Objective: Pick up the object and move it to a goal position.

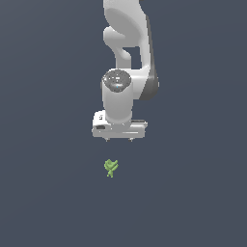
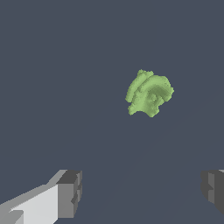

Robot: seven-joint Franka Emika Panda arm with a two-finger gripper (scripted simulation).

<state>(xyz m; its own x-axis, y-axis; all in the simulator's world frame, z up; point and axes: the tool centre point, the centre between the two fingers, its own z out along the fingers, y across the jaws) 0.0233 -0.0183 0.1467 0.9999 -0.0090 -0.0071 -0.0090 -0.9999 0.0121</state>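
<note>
The object (image 1: 111, 167) is a tiny light-green figure with leaf-like prongs, lying on the dark grey floor. In the exterior view it sits below my white gripper (image 1: 119, 139), slightly toward that view's left, with a gap between them. My gripper is open and empty; only two short fingertips (image 1: 107, 139) show under the hand. In the wrist view the object (image 2: 148, 92) appears as a green lump ahead of the gripper (image 2: 142, 192), whose two grey fingertips (image 2: 70, 192) are spread wide apart. Nothing is between the fingers.
The white arm (image 1: 126, 48) rises above the gripper to the top of the exterior view. The plain dark grey floor (image 1: 48, 193) surrounds the object on all sides.
</note>
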